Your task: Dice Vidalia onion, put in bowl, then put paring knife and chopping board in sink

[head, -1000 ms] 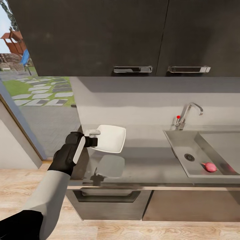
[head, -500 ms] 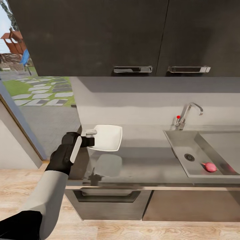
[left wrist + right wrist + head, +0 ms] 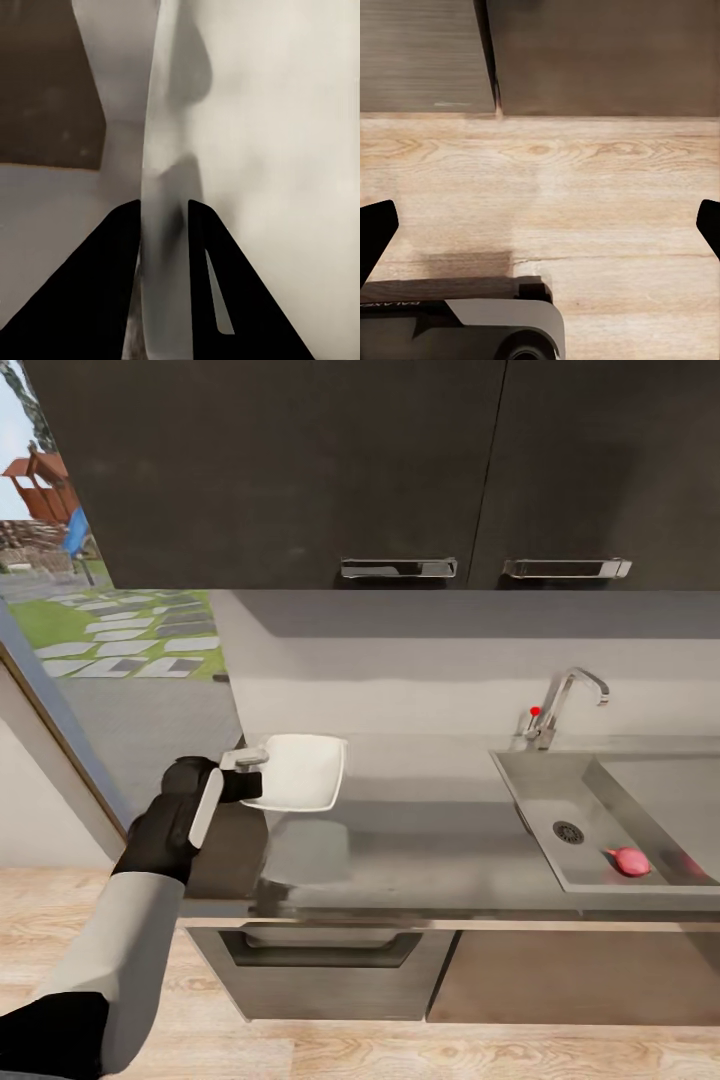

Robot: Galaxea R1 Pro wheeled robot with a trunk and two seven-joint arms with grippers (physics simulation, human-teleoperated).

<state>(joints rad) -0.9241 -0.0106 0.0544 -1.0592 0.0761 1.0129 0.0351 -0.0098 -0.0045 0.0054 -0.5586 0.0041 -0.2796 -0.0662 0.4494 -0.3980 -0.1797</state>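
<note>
My left gripper (image 3: 252, 770) is shut on the rim of the white bowl (image 3: 300, 772), which hangs above the left end of the grey countertop (image 3: 430, 850). In the left wrist view both dark fingers (image 3: 124, 247) clamp the bowl's rim (image 3: 166, 225) edge-on. The pinkish Vidalia onion (image 3: 630, 860) lies in the sink (image 3: 560, 800) at the right, near the round drain. My right gripper (image 3: 540, 225) is open, pointing down at the wooden floor with nothing between its fingers. The chopping board and paring knife are out of view.
A chrome faucet (image 3: 565, 705) with a red knob stands behind the sink. Dark upper cabinets (image 3: 400, 470) with metal handles hang over the counter. A drawer (image 3: 330, 950) sits under the counter's left part. A glass door to the garden lies at the left.
My left arm has carried the bowl leftward and slightly up along the counter; its reflection on the counter shifted left too. The onion and sink are unchanged.
</note>
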